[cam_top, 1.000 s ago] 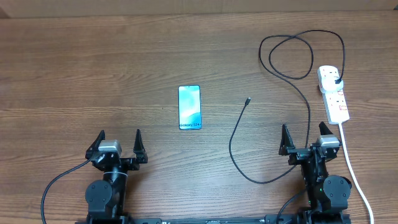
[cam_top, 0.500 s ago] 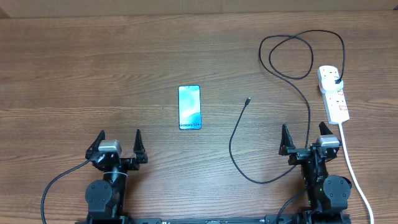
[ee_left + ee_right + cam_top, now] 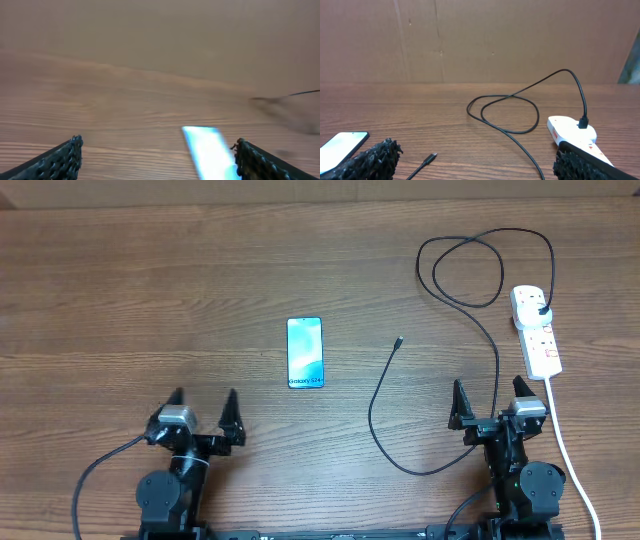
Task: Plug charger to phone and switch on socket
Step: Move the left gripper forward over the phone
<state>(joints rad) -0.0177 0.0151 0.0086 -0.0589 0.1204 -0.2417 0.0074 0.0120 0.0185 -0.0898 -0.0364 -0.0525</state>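
L tool [image 3: 205,394] (spread wide) w/ phone [image 3: 305,352] ahead

Left gripper [image 3: 205,396] spread wide, empty; right gripper [image 3: 489,388] same; both pointing forward, well above the table

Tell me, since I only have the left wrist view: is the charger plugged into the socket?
Observer: Yes. Overhead, its black plug sits in the socket's far end.
Operator: And the other end?
Observer: The connector tip lies loose on the table, right of the phone, not touching it.
Operator: What about the other arm?
Observer: The right gripper is open and empty.
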